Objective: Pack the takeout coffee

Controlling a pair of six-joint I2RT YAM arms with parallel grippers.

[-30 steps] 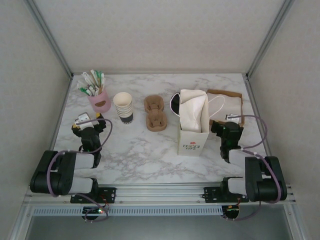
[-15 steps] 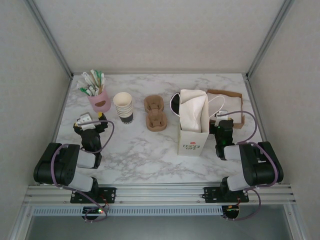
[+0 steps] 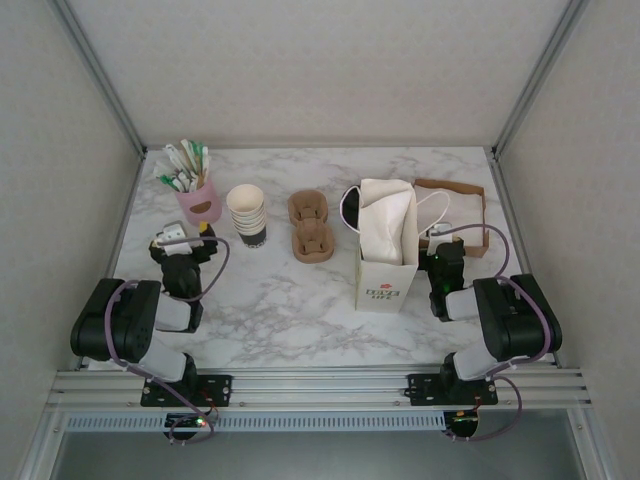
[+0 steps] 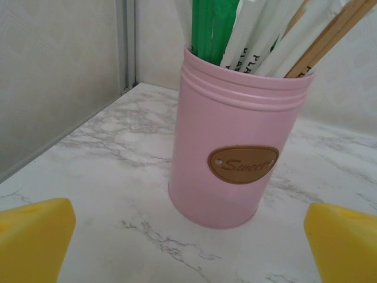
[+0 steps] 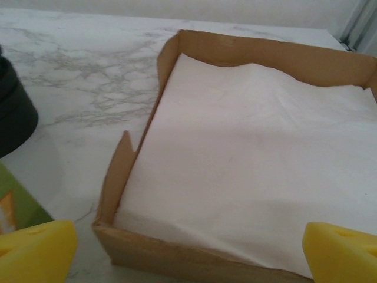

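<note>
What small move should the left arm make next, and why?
Probably swing the left tool to its right, toward the cup stack. Its jaws stand open and empty, facing the pink tin, while a cup seems the likelier first pick for packing a coffee.

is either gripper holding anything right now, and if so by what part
Nothing is held. The left gripper is open, facing the pink tin; the right gripper is open, facing the napkin box.

Bright, even, diffuse light, faint soft shadows, no glare, sharp overhead view, wrist views slightly soft
</note>
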